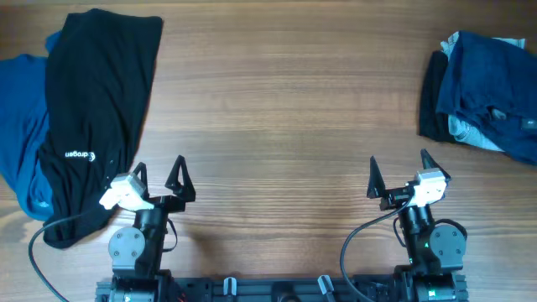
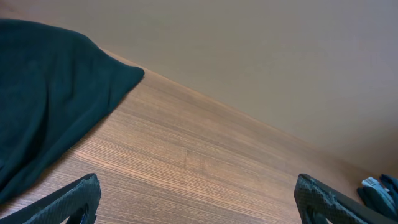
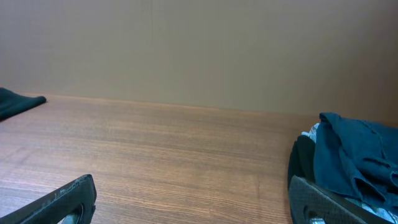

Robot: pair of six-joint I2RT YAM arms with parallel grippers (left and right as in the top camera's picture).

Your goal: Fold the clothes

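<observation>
**Clothes lie at both ends of the desk, claws spread wide**

A long black garment (image 1: 96,109) lies at the desk's left end, with small white lettering near its lower part. It partly covers a blue garment (image 1: 21,126) at the far left edge. A rumpled heap of clothes (image 1: 487,84), dark blue over black, sits at the right end, well apart from the other two. The left claw (image 1: 159,165) stands just beside the black garment's lower edge, fingers spread and gripping nothing. The right claw (image 1: 398,159) is also spread and gripping nothing, near the heap. Between them is the bare wooden desk (image 1: 285,101).
</observation>
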